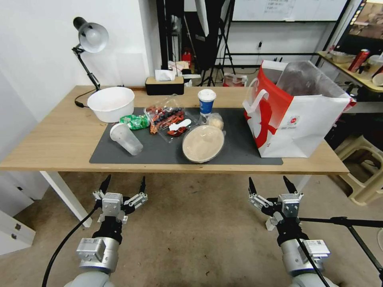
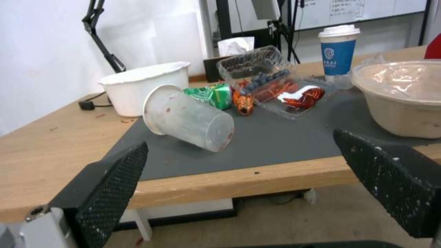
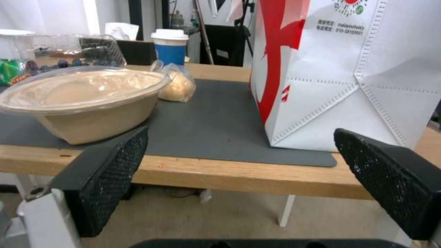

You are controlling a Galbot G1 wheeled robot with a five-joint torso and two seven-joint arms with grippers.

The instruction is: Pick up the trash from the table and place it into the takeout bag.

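Head view: all trash (image 1: 202, 143) on table (image 1: 60, 135), bag (image 1: 295, 115) waiting; my left gripper (image 1: 123, 185) and right gripper (image 1: 271, 185) spread, empty.

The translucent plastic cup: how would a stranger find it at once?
Start at the dark grey mat on the table. At the mat's left end, in front of the white bowl, lies the translucent plastic cup. It alone lies tipped on its side.

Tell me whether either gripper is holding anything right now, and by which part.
Nothing is held. The left gripper and right gripper both hang open and empty in front of the table edge.
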